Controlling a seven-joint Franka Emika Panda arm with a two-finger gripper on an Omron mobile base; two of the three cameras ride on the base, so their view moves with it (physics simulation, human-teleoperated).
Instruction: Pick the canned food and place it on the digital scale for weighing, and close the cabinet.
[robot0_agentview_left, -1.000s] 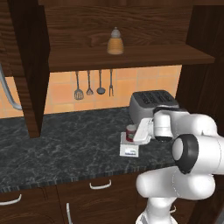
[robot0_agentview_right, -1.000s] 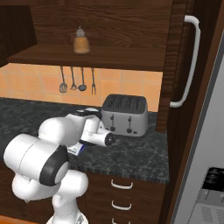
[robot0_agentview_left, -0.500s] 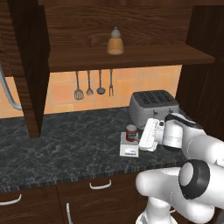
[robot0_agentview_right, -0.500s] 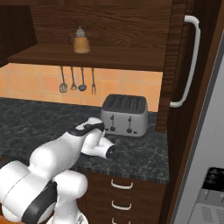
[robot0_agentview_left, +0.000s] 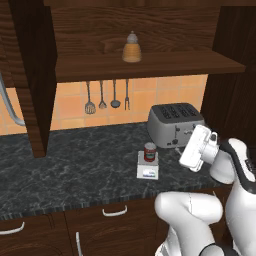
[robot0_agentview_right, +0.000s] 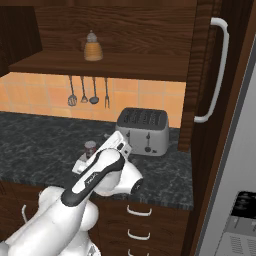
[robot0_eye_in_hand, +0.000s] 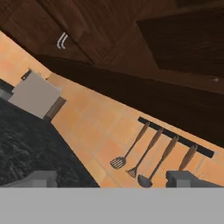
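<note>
The can is on the scale, and the cabinet is not yet shut.

The small round tin with the red label (robot0_agentview_left: 149, 151) is seen standing upright on the flat white square scale (robot0_agentview_left: 148, 171), on the dark speckled worktop (robot0_agentview_left: 75, 165) just in front of the silver toaster (robot0_agentview_left: 175, 123). The claw (robot0_eye_in_hand: 109, 178) is held up to the right of the tin and nothing is gripped; its two dark tips are spread wide apart and pointed at the orange tiled wall. The dark brown wooden cabinet door (robot0_agentview_right: 200, 75) with the long silver handle (robot0_agentview_right: 216, 70) is found further right, so a swing that way is likely needed next.
</note>
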